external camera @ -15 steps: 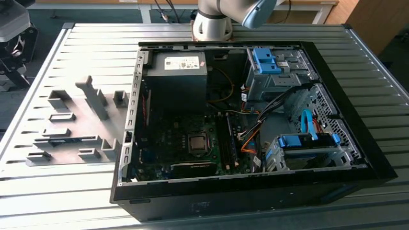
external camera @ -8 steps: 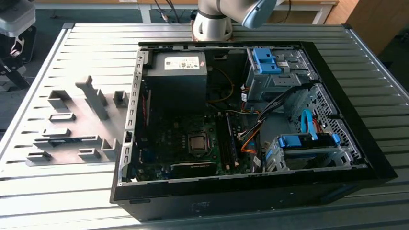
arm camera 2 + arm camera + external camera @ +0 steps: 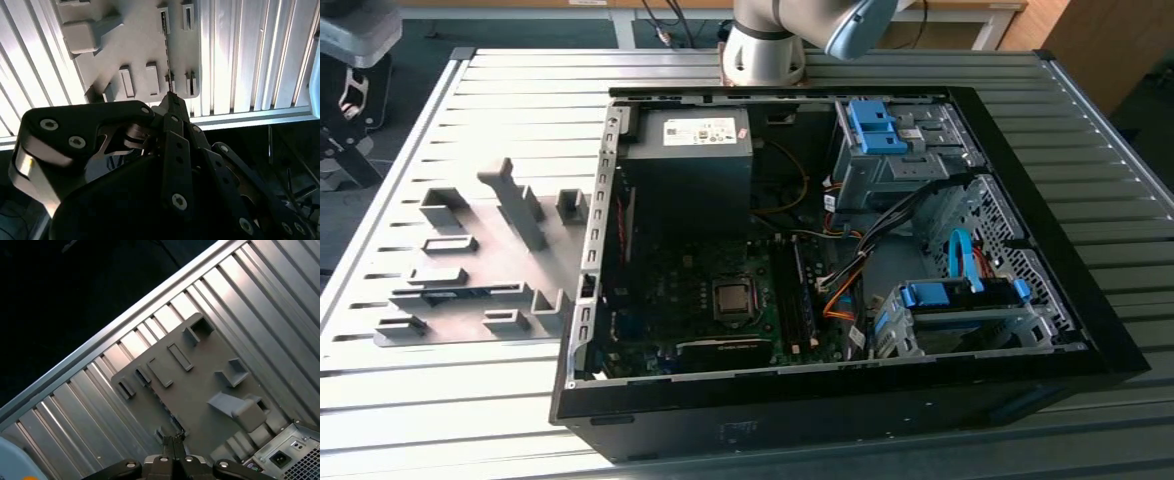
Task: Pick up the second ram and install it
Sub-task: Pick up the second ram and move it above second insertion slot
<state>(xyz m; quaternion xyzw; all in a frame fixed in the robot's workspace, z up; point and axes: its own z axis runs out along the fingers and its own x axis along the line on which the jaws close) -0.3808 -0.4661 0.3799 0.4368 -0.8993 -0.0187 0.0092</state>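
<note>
In the exterior view, an open computer case (image 3: 1081, 270) lies on a slatted metal surface (image 3: 440, 400), its motherboard (image 3: 680, 290) and power supply (image 3: 694, 160) exposed, with blue drive latches (image 3: 874, 125) toward the far right corner. On the surface, just beside the case at the exterior view's left, sits a grey fixture plate (image 3: 480, 250) carrying several bracket blocks (image 3: 447, 205). The second ram (image 3: 470, 293) stands on its long edge in the near part of that plate, a thin blue-green strip lodged between low blocks, well apart from the motherboard. The base of the arm (image 3: 761, 45) rises at the far edge of the surface.

In the second wrist view, the hand (image 3: 170, 100) hangs above the fixture plate (image 3: 140, 45), near the outer edge of the surface. Its fingers (image 3: 172, 107) are pressed together to a point and pinch nothing. The second ram (image 3: 166, 50) shows as a thin dark line on edge, held in slotted blocks at both ends, in line with the fingertips but apart from them.

In the first wrist view, the hand (image 3: 172, 442) again has its fingers closed on each other over the fixture plate (image 3: 200, 385), with the corner of the power supply (image 3: 290, 455) beside it
</note>
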